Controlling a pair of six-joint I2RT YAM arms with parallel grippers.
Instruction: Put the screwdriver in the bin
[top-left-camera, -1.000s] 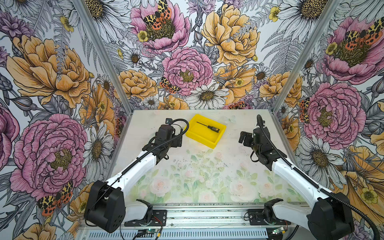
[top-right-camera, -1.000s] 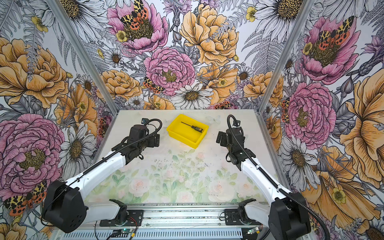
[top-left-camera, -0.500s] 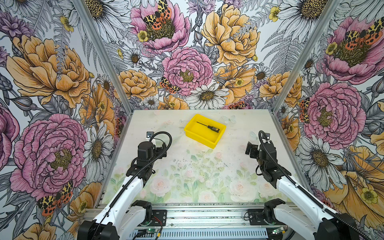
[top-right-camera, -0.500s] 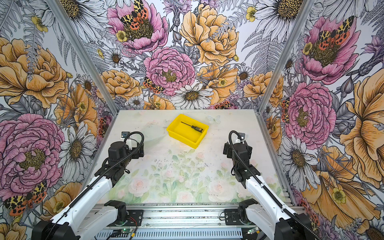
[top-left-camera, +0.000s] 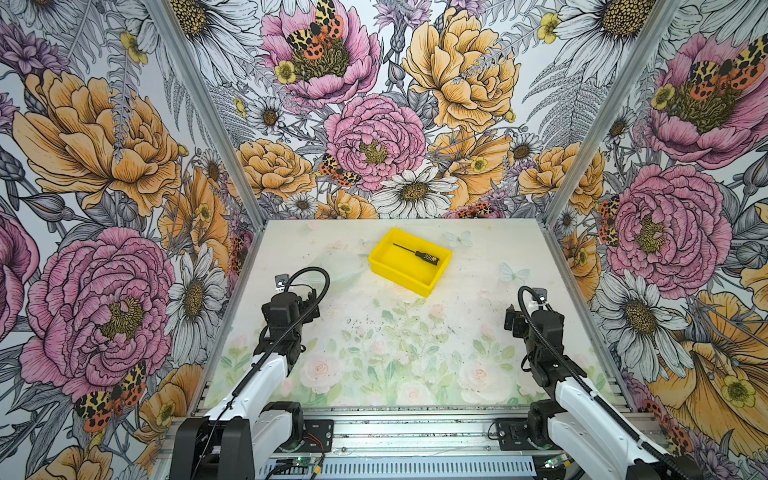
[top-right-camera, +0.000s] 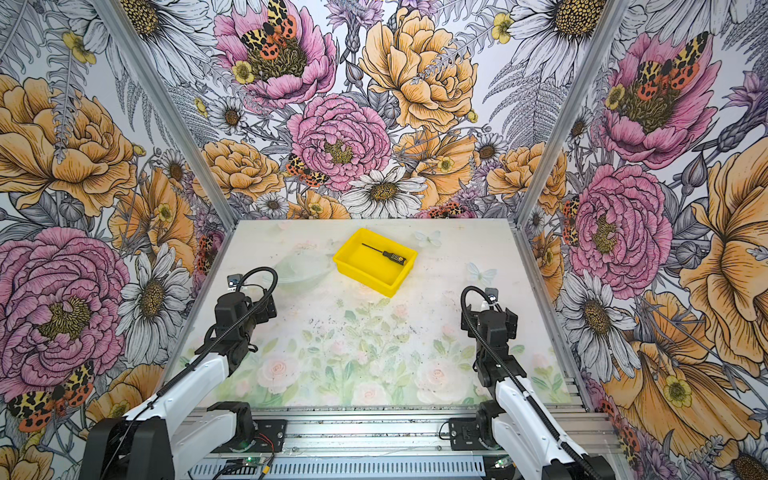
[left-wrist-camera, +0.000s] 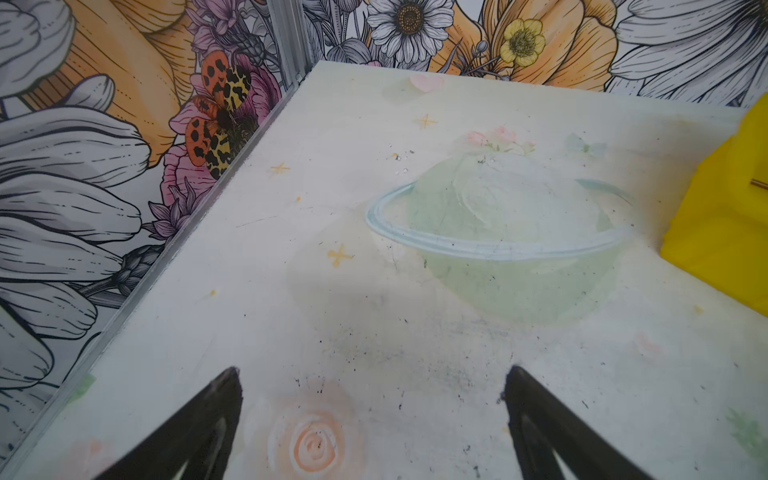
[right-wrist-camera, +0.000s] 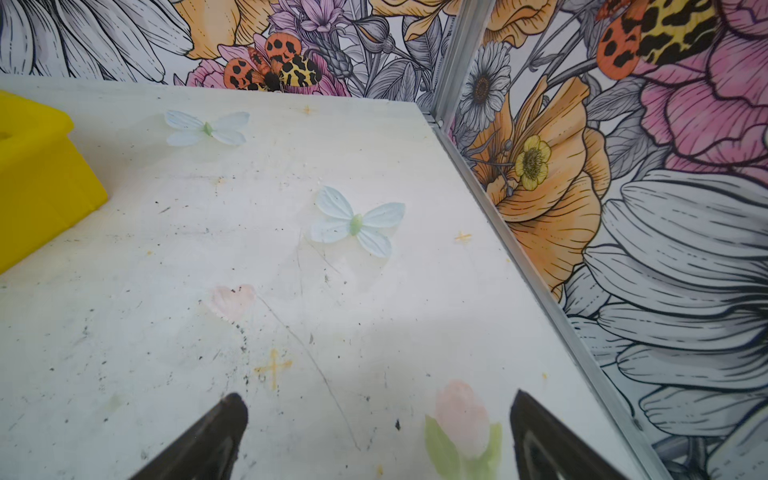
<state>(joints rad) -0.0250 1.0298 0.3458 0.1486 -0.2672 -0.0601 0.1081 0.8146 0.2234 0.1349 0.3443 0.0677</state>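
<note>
The task seems done: the screwdriver (top-left-camera: 417, 253) lies in the bin (top-left-camera: 399, 277) near the table's (top-left-camera: 490, 266) far edge; left gripper (left-wrist-camera: 372, 374) and right gripper (right-wrist-camera: 376, 399) are spread, empty.

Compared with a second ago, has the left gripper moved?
Yes. In a top view the left gripper has drawn back from beside the bin toward the near edge of the table, leaving a wide gap; the bin stayed put.
</note>
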